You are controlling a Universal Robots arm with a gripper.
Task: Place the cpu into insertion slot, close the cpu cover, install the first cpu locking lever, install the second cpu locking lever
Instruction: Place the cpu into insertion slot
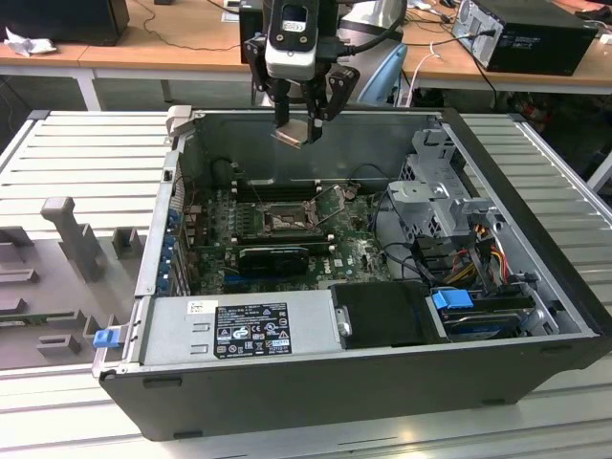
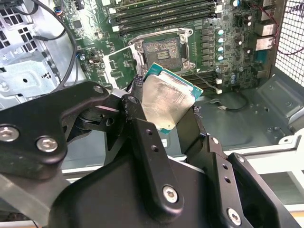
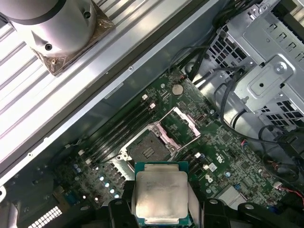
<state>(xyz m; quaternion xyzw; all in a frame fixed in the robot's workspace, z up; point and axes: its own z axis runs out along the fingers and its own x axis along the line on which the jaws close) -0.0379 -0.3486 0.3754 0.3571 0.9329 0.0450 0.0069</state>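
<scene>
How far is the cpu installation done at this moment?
Done: nothing seated; the insertion slot is empty and the cpu cover stands open. In hand: the gripper holds the cpu above the open case. Left: seating it, closing the cover, both locking steps.

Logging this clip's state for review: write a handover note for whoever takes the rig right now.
The gripper is shut on the cpu and holds it up above the open case.
The slot is empty, down on the board.
The cover is flipped open beside the slot.
Done: cpu is in the grip.
Left: cpu not yet in the slot, cover not closed, neither lever installed.
</scene>
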